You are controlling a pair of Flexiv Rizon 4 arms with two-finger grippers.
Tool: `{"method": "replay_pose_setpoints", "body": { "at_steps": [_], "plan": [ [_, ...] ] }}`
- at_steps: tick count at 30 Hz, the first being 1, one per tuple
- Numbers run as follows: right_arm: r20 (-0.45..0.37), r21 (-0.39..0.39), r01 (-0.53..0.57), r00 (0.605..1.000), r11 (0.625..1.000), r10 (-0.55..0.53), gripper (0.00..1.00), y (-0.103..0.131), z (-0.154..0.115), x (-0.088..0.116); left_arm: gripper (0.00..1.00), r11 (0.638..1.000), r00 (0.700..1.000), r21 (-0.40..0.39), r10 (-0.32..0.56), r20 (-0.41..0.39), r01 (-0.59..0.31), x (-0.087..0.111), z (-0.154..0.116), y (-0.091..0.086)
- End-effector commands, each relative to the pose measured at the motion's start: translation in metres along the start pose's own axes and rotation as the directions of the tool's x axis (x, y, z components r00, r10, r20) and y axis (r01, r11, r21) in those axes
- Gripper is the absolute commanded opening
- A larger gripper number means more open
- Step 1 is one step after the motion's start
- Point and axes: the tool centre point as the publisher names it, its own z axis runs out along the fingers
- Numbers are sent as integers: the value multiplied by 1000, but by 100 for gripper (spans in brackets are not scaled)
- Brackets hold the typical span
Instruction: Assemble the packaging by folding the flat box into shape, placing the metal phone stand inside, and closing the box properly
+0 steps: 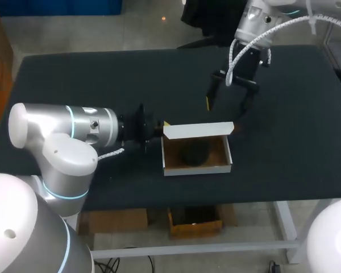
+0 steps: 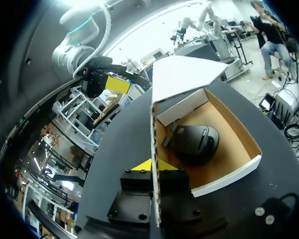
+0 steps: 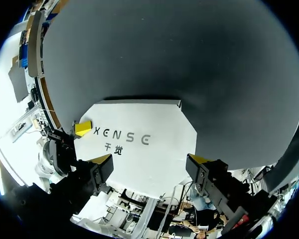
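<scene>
The white box (image 1: 196,168) stands folded and open in the middle of the table, brown inside. The black phone stand (image 1: 193,153) lies in it, seen also in the left wrist view (image 2: 194,142). The lid (image 1: 198,130) stands upright along the far wall. My left gripper (image 1: 163,126) is at the box's left side, shut on the lid's left edge, one yellow tip on each face. My right gripper (image 1: 223,111) hangs open behind and above the lid. In the right wrist view the lid's white outer face (image 3: 139,144) fills the space ahead of its spread fingers (image 3: 102,167).
The black table (image 1: 74,79) extends around the box. My right arm comes down from the far right corner. My left arm lies low across the left half of the table.
</scene>
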Motion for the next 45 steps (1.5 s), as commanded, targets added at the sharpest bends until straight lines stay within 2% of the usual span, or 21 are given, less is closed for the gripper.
{"method": "replay_pose_setpoints", "body": {
  "at_steps": [1,7,17,21,29,45],
  "plan": [
    [-7,9,-5,1000,1000,5,78,0,-2,-5,0,1000,999,1,24,45,-24,8,4,2],
    [0,21,-7,1000,1000,7,61,-1,2,-8,0,998,996,-24,57,66,-56,13,5,2],
    [26,40,-13,1000,999,12,71,-9,18,-10,0,996,992,-31,86,92,-83,18,5,3],
    [29,43,-18,999,999,17,66,-10,22,-12,0,995,991,-35,96,98,-93,18,4,0],
    [31,45,-12,999,999,10,65,-19,28,-15,0,994,988,-48,106,108,-101,18,2,0],
    [50,50,-2,999,999,-1,54,-30,33,-17,0,989,983,-67,136,121,-128,19,1,-1]
  ]
}}
